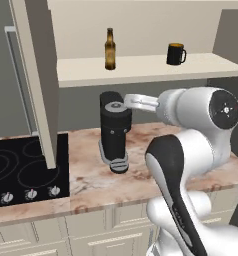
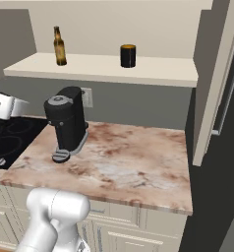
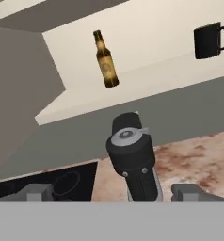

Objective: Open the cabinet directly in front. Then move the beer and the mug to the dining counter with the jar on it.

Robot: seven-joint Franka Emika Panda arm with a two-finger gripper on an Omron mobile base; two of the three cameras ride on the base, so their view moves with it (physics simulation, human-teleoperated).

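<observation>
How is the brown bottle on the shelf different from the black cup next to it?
The beer is tall and slim with a narrow neck; the mug is short and wide. The beer is brown glass with a yellowish label; the mug is plain and dark. The mug has a side handle; the beer has none. Both stand upright and apart on the pale shelf of the open cabinet, above the black coffee machine.

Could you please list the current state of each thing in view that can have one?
cabinet: doors swung open, shelf exposed.
beer: upright on the shelf, untouched.
mug: upright on the shelf, apart from the beer.
gripper: open, holding nothing.
coffee machine: upright on the counter.
</observation>
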